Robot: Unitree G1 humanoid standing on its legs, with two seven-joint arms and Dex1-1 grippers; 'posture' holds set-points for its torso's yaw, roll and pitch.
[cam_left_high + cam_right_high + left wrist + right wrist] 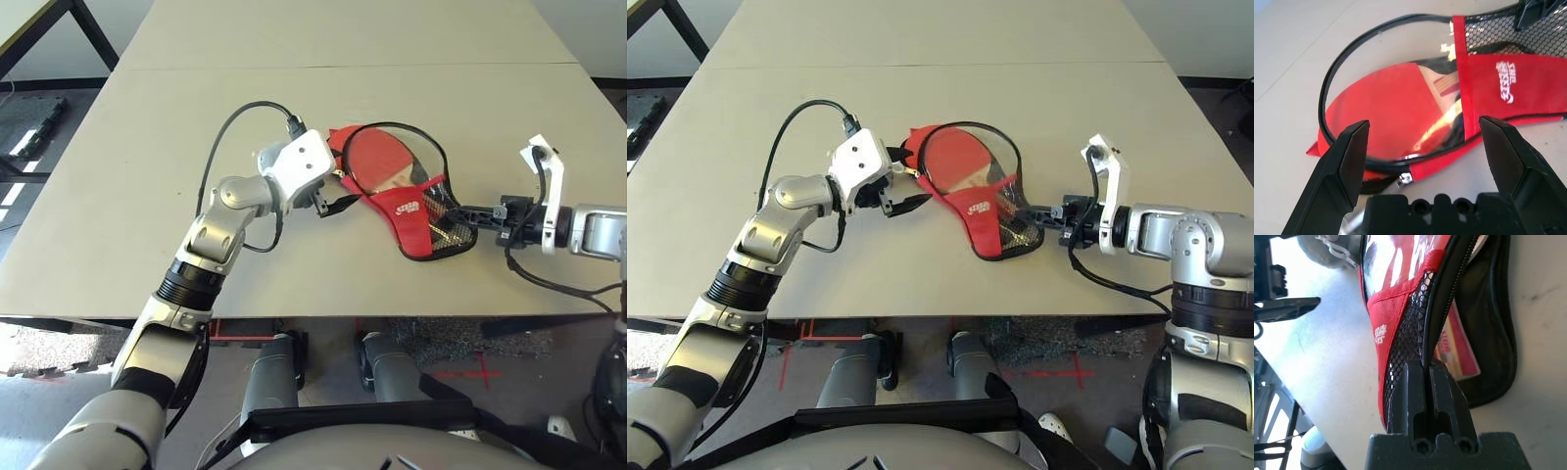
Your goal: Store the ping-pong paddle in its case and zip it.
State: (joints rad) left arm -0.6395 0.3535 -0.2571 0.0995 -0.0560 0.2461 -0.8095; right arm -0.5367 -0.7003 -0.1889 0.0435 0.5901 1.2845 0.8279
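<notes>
Red-rubber ping-pong paddle (953, 157) lies inside the case (978, 217); zipping remains, with the right gripper (1023, 214) clamped on the case's edge and the left gripper (917, 177) spread beside it.

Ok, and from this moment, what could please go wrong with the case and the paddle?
The right claw is shut on the edge of the case, lifting its mesh side, so the open case might let the paddle slide out. The left claw is open near the zipper pull; that pull is small, so the claw may miss it or catch fabric instead.
</notes>
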